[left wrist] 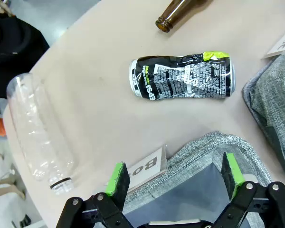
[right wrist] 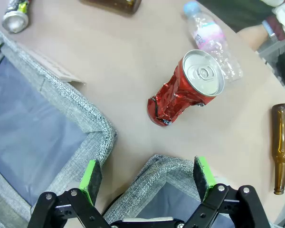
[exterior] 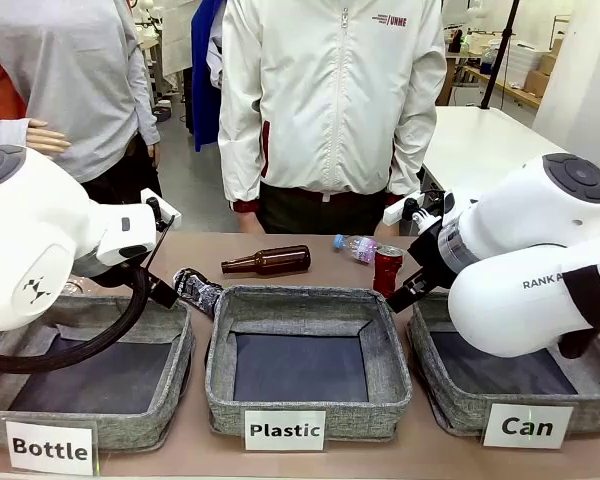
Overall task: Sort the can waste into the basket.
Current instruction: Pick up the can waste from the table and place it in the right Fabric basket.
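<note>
Tan counter (exterior: 200,250) up front, three grey bins in a row along its near edge, and a person in a white jacket (exterior: 330,100) standing at the far side. The Can basket (exterior: 460,405) sits on the right, next to the Plastic bin (exterior: 310,300) in the middle, with the Bottle bin (exterior: 110,425) on the left. The red can (exterior: 387,268) stands upright and dented on the counter, just beyond the Can basket's far left corner. The right pincer (right wrist: 147,173) hovers above that corner, jaws spread wide and gripping nothing, with the red can just ahead of its green pads (right wrist: 204,172). Over on the left, the dark can (exterior: 195,290) lies on its side on the counter, near the far corners of the Bottle and Plastic bins. The left pincer (left wrist: 175,173) hangs over the Bottle bin's corner, also spread and empty, well short of the dark can. A brown bottle (exterior: 270,261) lies flat behind the Plastic bin, and a clear bottle (exterior: 355,245) lies just beyond the red can. Neither can is in the basket.
</note>
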Controlling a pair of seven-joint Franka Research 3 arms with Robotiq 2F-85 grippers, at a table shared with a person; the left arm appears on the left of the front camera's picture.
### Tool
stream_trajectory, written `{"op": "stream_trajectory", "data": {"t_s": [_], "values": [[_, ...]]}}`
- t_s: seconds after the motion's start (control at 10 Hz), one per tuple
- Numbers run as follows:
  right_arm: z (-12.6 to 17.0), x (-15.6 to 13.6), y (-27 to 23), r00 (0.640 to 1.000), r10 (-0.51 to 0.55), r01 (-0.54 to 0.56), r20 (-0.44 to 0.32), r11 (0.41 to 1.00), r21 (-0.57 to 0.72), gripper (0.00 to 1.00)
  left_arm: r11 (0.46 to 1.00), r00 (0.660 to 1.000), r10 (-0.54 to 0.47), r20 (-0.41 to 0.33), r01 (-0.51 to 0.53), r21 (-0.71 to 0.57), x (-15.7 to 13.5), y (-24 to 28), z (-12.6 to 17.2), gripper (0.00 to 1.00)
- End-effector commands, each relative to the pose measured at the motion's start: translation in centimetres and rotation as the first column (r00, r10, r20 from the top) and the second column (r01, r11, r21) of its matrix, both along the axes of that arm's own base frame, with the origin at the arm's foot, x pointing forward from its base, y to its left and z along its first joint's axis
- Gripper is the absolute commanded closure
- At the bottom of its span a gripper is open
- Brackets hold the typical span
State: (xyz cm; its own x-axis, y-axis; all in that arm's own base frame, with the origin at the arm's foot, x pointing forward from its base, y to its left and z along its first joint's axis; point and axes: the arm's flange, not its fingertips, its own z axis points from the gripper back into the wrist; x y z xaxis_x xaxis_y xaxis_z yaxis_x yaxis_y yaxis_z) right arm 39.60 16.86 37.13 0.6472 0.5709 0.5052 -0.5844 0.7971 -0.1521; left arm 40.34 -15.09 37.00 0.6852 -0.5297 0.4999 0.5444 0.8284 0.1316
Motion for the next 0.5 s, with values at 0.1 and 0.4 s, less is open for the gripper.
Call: {"op": "stream_trajectory", "data": {"t_s": [0.1, 0.4], "values": [[0.0, 0.0, -0.01, 1.0, 0.0, 0.0, 0.0, 1.0, 0.001, 0.0, 1.0, 1.0, 0.0, 0.0, 0.0, 0.0, 0.0, 0.0, 0.01, 0.0], [0.0, 0.0, -0.01, 1.0, 0.0, 0.0, 0.0, 1.0, 0.001, 0.0, 1.0, 1.0, 0.0, 0.0, 0.0, 0.0, 0.0, 0.0, 0.01, 0.0]]}}
